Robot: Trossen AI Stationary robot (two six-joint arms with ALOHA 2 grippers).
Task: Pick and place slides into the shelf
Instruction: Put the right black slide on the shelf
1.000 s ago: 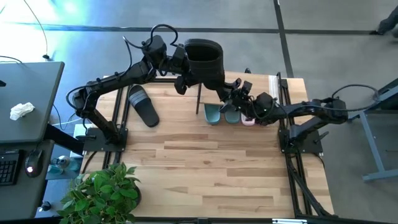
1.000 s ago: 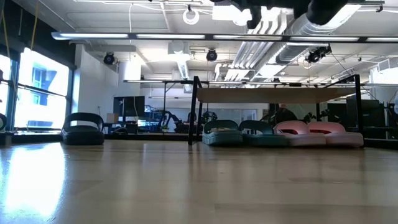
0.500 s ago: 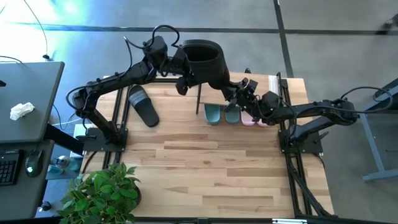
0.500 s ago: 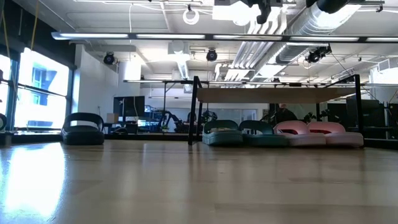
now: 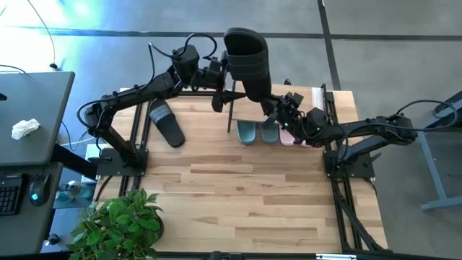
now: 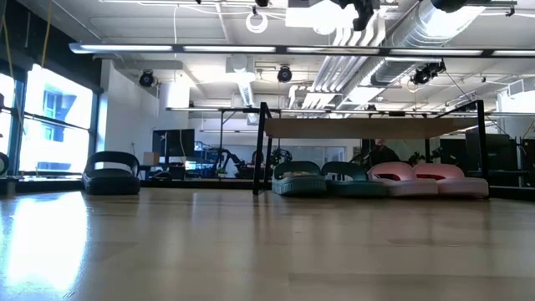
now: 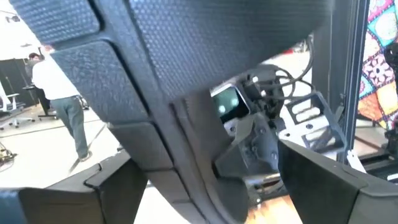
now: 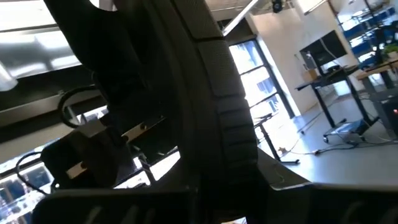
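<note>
Black slide [image 5: 247, 61] aloft above the shelf [image 6: 376, 127]

Right gripper clamps it; left gripper beside it, jaws open. Risk: slipping grip drops it onto the shelved green and pink pairs.

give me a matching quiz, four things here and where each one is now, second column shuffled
Things: 1 tilted black rubber slide; 2 other black rubber slide; 3 dark green slide pair; 4 pale pink slide pair.
Places: A under the wooden-topped shelf, right half; B flat on the tabletop, outside the shelf; C up in the right pincer, left pincer close by; D under the shelf, left half.
Pairs: 1-C, 2-B, 3-D, 4-A.
</note>
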